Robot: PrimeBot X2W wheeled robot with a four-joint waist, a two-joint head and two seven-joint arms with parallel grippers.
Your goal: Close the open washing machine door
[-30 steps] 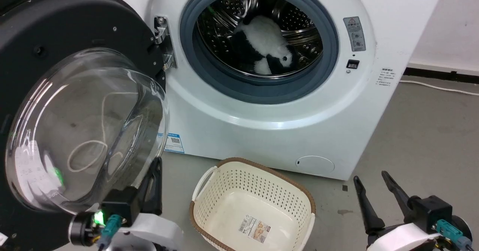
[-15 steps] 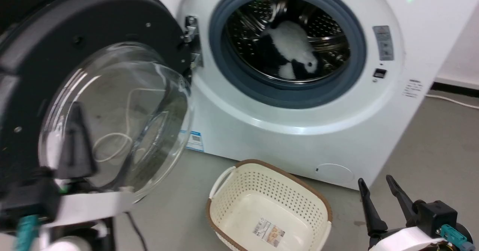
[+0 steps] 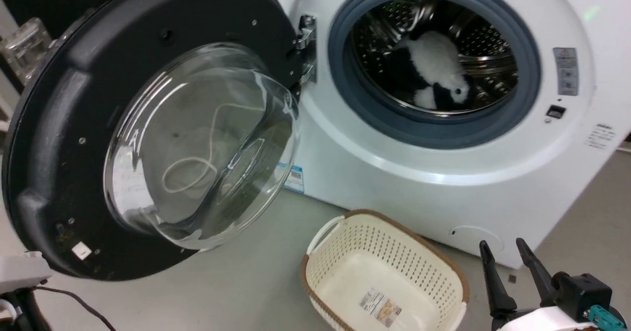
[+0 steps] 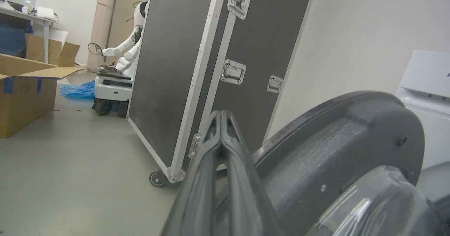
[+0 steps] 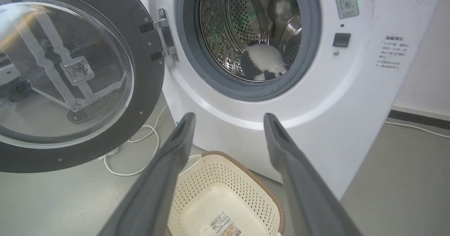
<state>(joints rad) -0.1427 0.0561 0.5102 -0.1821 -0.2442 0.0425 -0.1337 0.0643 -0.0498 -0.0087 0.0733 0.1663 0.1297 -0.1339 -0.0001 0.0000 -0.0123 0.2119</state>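
The washing machine door [image 3: 59, 124] stands wide open to the left of the white washing machine [image 3: 394, 173]. It has a black rim, a bulging clear glass bowl [image 3: 207, 138] and a metal hinge [image 3: 305, 40]. In the left wrist view my left gripper [image 4: 222, 113] is shut and empty, its fingers lying just left of the door [image 4: 334, 148] at the rim's outer edge. My right gripper [image 3: 503, 244] is open and empty at the lower right, low in front of the machine. In its own view the right gripper [image 5: 229, 116] points at the washing machine [image 5: 316, 99], with the door [image 5: 147, 70] to the left.
A black-and-white plush toy [image 3: 434, 69] lies in the steel drum. A cream perforated basket [image 3: 443, 272] stands on the floor before the machine. A white cable [image 5: 133, 165] lies under the door. Beyond the door are a black wheeled flight case [image 4: 175, 70], a cardboard box [image 4: 24, 95] and another white robot [image 4: 119, 70].
The head camera has turned left, so the whole picture has shifted right. My left gripper, seen low in front of the door's glass before, has swung left out of the head view.
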